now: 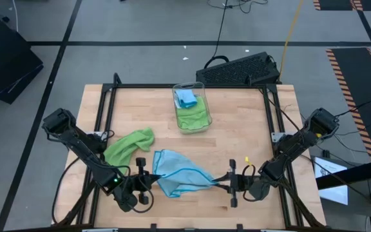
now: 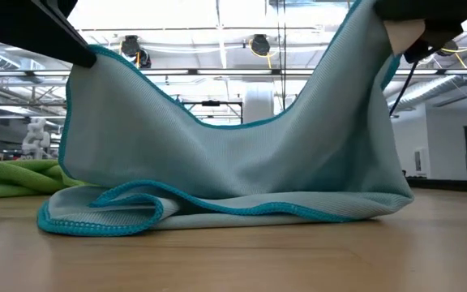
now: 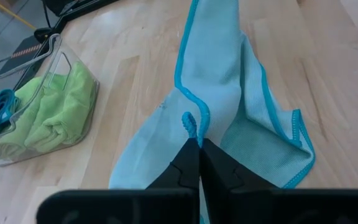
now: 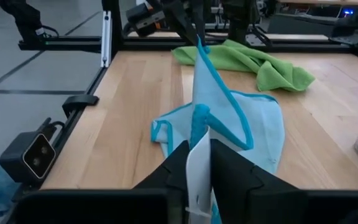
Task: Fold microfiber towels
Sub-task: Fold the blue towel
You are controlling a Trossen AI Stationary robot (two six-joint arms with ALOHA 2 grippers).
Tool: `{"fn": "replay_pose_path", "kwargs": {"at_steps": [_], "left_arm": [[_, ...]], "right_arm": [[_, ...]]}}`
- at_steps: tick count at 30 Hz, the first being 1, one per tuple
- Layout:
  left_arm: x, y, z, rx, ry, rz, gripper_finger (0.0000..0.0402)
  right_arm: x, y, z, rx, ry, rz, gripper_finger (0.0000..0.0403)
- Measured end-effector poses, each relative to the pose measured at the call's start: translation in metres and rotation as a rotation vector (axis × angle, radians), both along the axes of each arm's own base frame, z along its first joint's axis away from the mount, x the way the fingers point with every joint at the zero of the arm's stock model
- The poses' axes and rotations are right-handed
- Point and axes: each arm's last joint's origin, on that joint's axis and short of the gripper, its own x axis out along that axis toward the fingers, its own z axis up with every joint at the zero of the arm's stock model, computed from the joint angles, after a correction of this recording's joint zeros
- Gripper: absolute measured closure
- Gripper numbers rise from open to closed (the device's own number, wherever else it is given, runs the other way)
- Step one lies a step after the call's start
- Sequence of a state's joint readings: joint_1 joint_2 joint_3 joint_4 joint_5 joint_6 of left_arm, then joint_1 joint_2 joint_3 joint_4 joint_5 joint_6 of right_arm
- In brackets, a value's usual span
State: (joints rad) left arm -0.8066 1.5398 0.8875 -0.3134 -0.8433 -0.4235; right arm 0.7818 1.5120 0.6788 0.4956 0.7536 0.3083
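Operator, your left gripper (image 1: 148,178) sits at the blue towel's (image 1: 176,173) left end, near the table's (image 1: 250,122) front edge. Your left wrist view shows its fingers (image 3: 188,163) pressed together on a corner of that towel, the teal hem poking up between them.

Behind and to the left of the blue towel lies a green towel (image 1: 129,146), crumpled and flat on the wood. It appears to touch the blue towel or lie just beside it; you cannot tell which from above.

The blue towel hangs between your two grippers. Both gripped corners are raised, the middle sags, and the lower part rests on the table in a loose fold, as the low view shows (image 2: 225,162).

Well behind the blue towel, toward the table's far edge, stands a clear bin (image 1: 201,122). It holds green cloth (image 1: 192,117) with a blue cloth (image 1: 186,98) on top at the far end.

Your right gripper (image 1: 223,182) sits at the blue towel's right end, also near the front edge. Its fingers (image 4: 229,165) are nearly together, pinching the towel's corner along with a white tag (image 4: 199,168) that stands in the narrow gap.
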Motion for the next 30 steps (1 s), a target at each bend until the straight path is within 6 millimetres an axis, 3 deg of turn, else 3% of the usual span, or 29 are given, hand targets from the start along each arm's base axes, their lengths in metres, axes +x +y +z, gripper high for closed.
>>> {"fn": "replay_pose_path", "kwargs": {"at_steps": [5, 9, 14, 19, 22, 30], "left_arm": [[0.0, 0.0, 0.0, 0.0, 0.0, 0.001, 0.0397], [0.0, 0.0, 0.0, -0.002, -0.002, 0.0, 0.0398], [0.003, -0.012, 0.014, -0.02, -0.109, -0.088, 0.0399], [-0.002, -0.029, 0.054, -0.029, -0.339, -0.247, 0.0399], [-0.007, -0.03, 0.081, -0.031, -0.473, -0.253, 0.0398], [-0.002, -0.033, 0.145, -0.017, -0.488, -0.162, 0.0399]], "right_arm": [[0.0, 0.0, 0.0, -0.006, -0.001, 0.003, 0.0356], [0.0, 0.0, 0.001, -0.005, -0.001, 0.008, 0.0391], [-0.007, 0.005, 0.017, 0.052, -0.068, 0.032, 0.0398], [-0.013, 0.017, 0.061, 0.078, -0.184, 0.023, 0.0399], [-0.016, 0.028, 0.086, 0.009, -0.219, -0.017, 0.04], [-0.026, 0.047, 0.162, -0.088, -0.281, -0.235, 0.0402]]}}
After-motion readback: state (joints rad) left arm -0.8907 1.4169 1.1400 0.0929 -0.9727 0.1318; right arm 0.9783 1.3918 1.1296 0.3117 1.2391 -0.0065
